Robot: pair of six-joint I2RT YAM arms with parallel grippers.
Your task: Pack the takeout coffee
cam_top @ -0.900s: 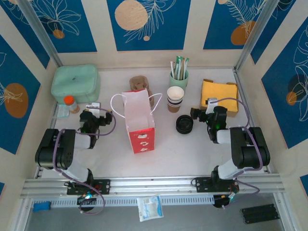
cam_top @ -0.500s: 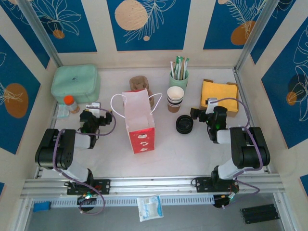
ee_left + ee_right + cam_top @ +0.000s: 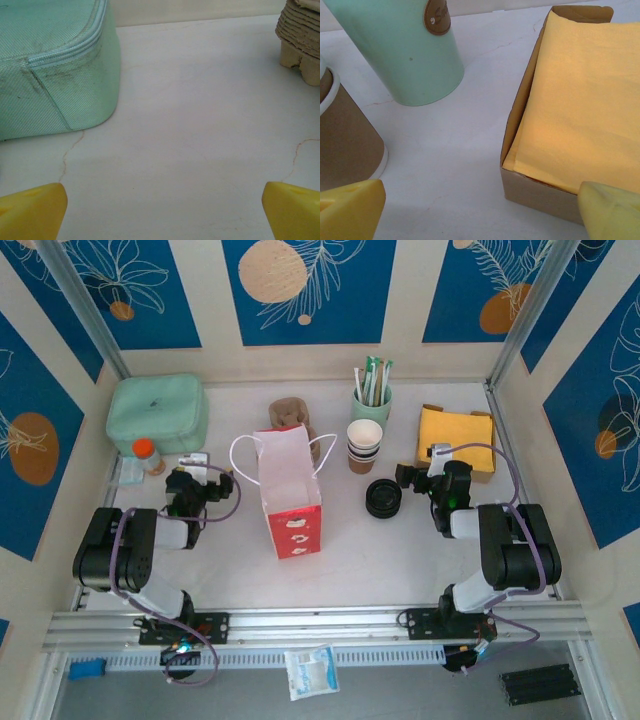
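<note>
Left of the standing white-and-red paper bag (image 3: pixel 290 490), the left gripper (image 3: pixel 162 210) gapes wide, holding nothing. Just right of the bag stand a stack of cream, brown-banded paper cups (image 3: pixel 364 445) and a pile of round black plastic lids (image 3: pixel 383 498). The takeout coffee seems yet to be assembled from these: light, crushable, best held low on the wall. Further right, the right gripper (image 3: pixel 480 210) gapes empty. Its wrist view shows the cups' wall close; overhead shows the open mouth

A mint-green zippered fabric case (image 3: pixel 158 412) sits back left, a cardboard box of yellow napkins (image 3: pixel 456 440) back right.
</note>
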